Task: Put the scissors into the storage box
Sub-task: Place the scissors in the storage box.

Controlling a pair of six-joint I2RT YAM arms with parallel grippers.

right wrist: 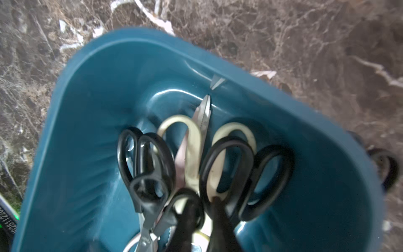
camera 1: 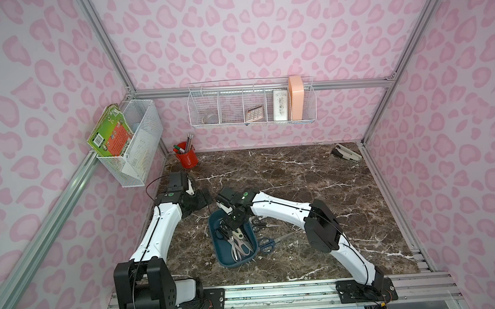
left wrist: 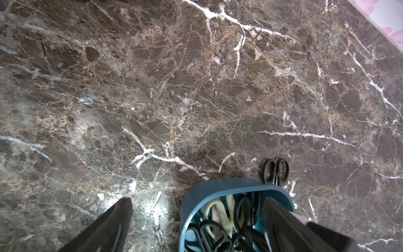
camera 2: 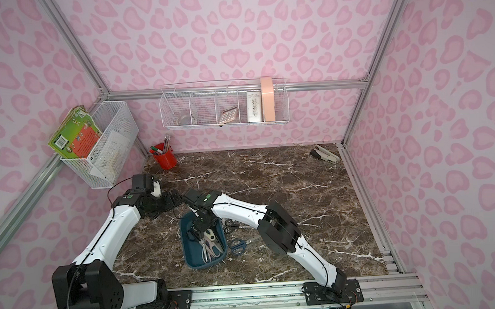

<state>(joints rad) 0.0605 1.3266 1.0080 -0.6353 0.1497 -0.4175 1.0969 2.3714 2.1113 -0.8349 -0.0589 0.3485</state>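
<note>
On the bench [camera 1: 300,181], near the front and left of middle in both top views: box [camera 1: 215,241], long side running front to back. Inside the box, a loose heap of scissors [camera 1: 236,244], with cream shears [right wrist: 193,141] in the middle, black pairs [right wrist: 145,157] lapping over them on both sides, and one steel blade tip reaching toward the far wall. Outside, flat on the bench just right of the box: blue pair [camera 1: 266,245], blades pointing right. A little farther back, close beside the box wall: two small black pairs [camera 1: 257,228], one of them also caught in the left wrist view by the box's far corner. Right end effector [camera 1: 234,223] over the far half of the box, pointing down into it. In the right wrist view, its fingers [right wrist: 187,218] down among the black handles, parted only narrowly, contact with a handle too blurred to tell. Left end effector [left wrist: 196,201] spread wide and empty, above the bench just beyond the box's far end, dark fingers [left wrist: 113,224] framing that end of the box. At the back left corner, red cup [camera 1: 187,161]; at the back right, stapler [camera 1: 346,153], both well apart from the box.
</note>
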